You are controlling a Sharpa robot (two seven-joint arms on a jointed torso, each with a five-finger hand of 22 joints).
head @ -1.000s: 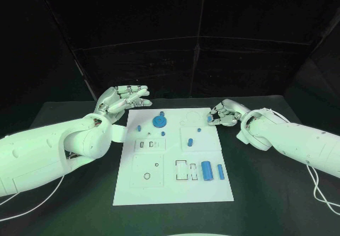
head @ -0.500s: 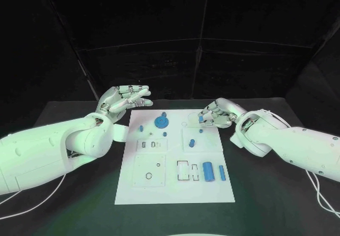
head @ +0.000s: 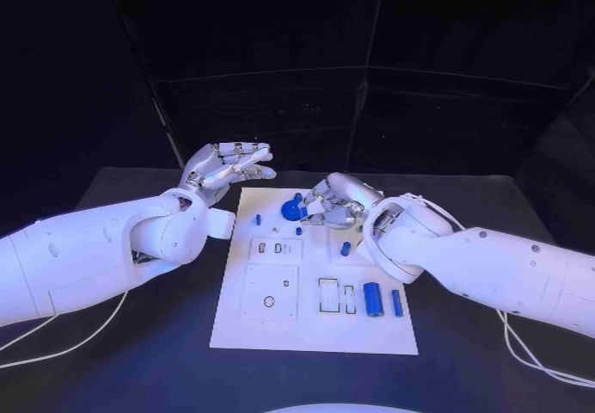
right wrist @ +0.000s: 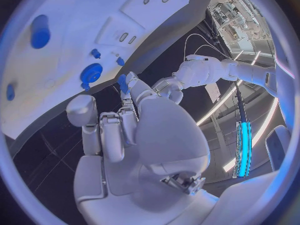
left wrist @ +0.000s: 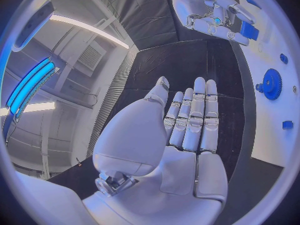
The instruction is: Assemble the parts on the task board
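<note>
The white task board lies in the middle of the black table. A blue gear sits at its far end, also seen in the left wrist view and the right wrist view. My right hand hovers just right of the gear with its fingers curled, pinching a small blue part at its fingertips. My left hand is raised beyond the board's far left corner, fingers apart, holding nothing. A blue cylinder and a thin blue pin lie near the board's right edge.
Small blue pegs and an oblong blue piece stand on the board's far half. Rectangular slots and a square plate with an oval hole lie nearer me. Black table surrounds the board.
My right hand has moved left along the board's far end, from its right edge to beside the gear, carrying the small blue part. The left hand has stayed put.
</note>
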